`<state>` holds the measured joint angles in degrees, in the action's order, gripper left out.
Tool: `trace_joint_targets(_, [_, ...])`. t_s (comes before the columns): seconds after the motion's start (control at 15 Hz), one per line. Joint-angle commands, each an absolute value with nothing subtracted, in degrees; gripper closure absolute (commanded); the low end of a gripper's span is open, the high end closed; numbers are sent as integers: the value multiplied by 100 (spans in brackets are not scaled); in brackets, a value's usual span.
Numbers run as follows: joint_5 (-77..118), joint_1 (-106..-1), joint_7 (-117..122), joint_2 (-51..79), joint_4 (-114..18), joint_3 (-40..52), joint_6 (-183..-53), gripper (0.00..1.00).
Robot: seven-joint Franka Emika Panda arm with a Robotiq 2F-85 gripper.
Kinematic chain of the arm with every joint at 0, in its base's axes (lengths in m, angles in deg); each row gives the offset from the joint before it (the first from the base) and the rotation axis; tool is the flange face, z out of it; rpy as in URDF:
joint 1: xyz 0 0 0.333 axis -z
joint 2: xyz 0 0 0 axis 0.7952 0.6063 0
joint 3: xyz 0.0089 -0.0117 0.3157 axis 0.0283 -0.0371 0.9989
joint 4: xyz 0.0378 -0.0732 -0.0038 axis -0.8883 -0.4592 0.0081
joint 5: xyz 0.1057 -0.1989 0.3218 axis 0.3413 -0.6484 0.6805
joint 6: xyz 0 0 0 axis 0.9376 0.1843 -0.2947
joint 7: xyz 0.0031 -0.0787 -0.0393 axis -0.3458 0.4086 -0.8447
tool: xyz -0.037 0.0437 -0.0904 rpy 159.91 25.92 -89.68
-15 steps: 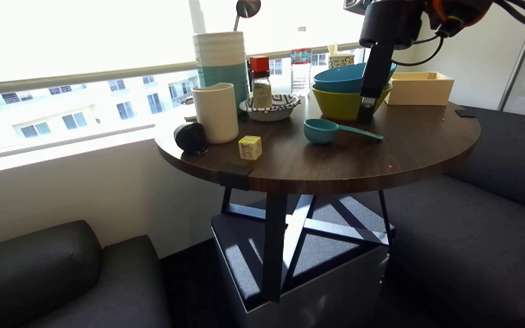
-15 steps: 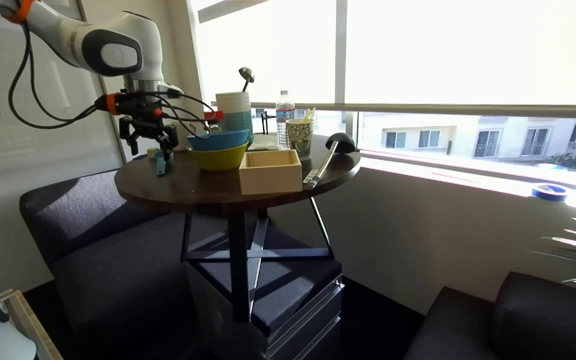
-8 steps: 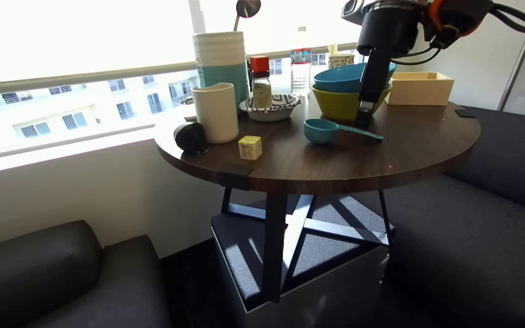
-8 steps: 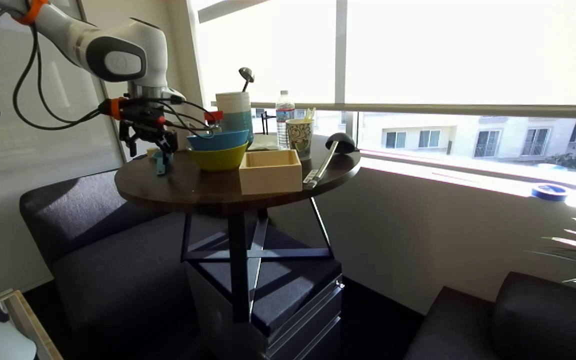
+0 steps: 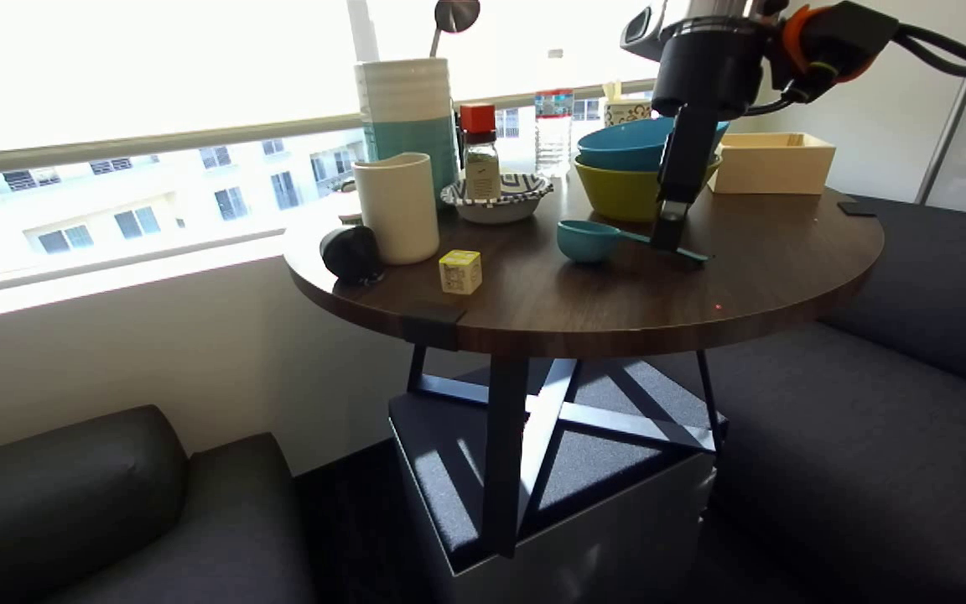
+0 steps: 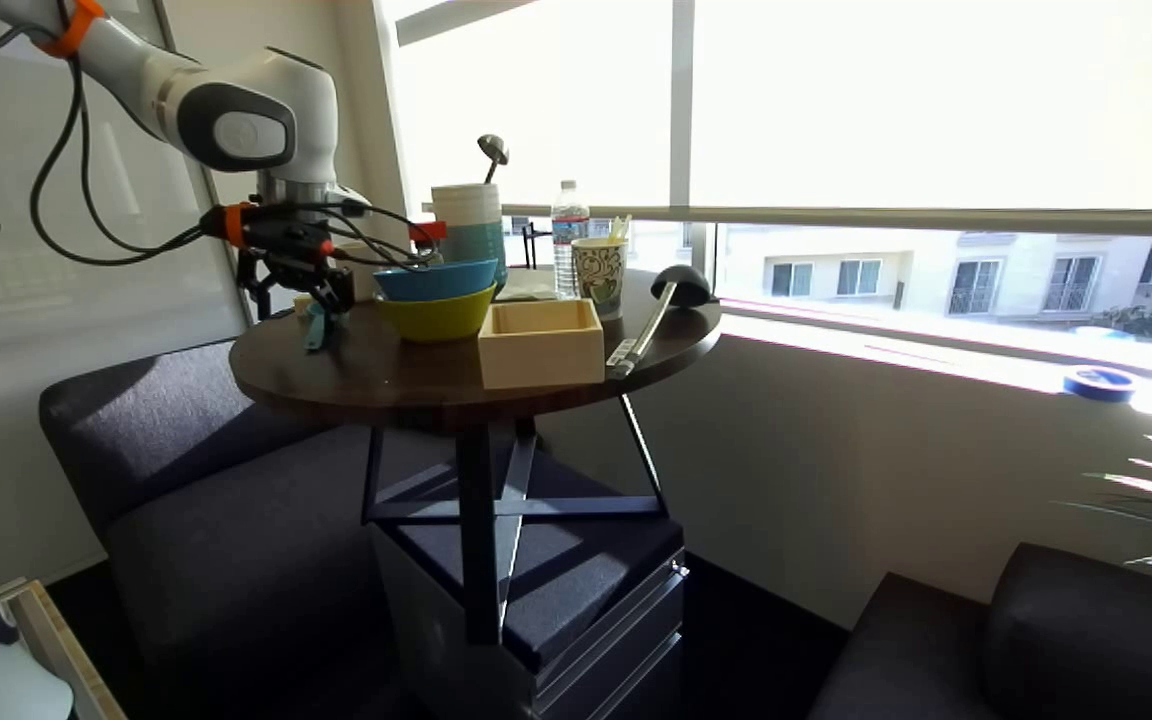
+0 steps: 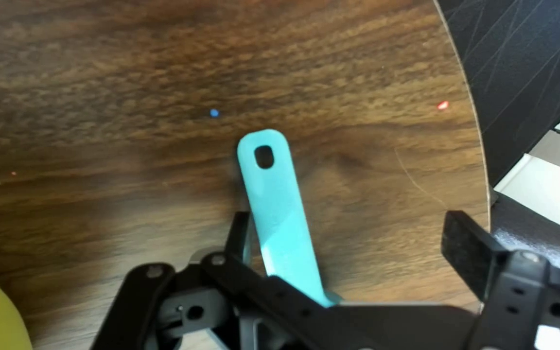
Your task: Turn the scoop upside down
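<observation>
The teal scoop (image 5: 588, 242) lies on the round wooden table with its cup opening upward. Its handle points right in that exterior view; the handle also shows in an exterior view (image 6: 315, 334). In the wrist view the scoop's handle (image 7: 280, 214) lies between the fingers, close beside the left finger and well apart from the right one. The cup is hidden there. My gripper (image 7: 347, 228) is open, low over the table and around the handle. In an exterior view one black finger (image 5: 669, 226) covers part of the handle. The gripper also shows in an exterior view (image 6: 298, 302).
A teal-blue bowl (image 5: 625, 144) sits in a yellow bowl (image 5: 617, 191) just behind the gripper. A wooden box (image 5: 772, 164), a small yellow cube (image 5: 460, 272), a white cup (image 5: 399, 210) and a patterned bowl (image 5: 495, 210) stand around. The table edge (image 7: 472, 104) is at right.
My gripper has come down, bringing its open fingers to either side of the handle. The scoop has shifted and turned very slightly, its handle end moving a little toward the table's front.
</observation>
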<state>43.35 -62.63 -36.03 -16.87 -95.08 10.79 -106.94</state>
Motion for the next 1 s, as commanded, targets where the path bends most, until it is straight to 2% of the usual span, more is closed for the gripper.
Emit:
trace_joint_targets(0.0, [4448, -6305, -3517, -1726, -9422, 1108, -10518, 0])
trace_joint_targets(0.6, [4644, -6318, -3147, -1674, -9325, 1119, -9739, 0])
trace_joint_targets(0.93, [5248, -6344, -3386, -1732, -9362, 1111, -9940, 0])
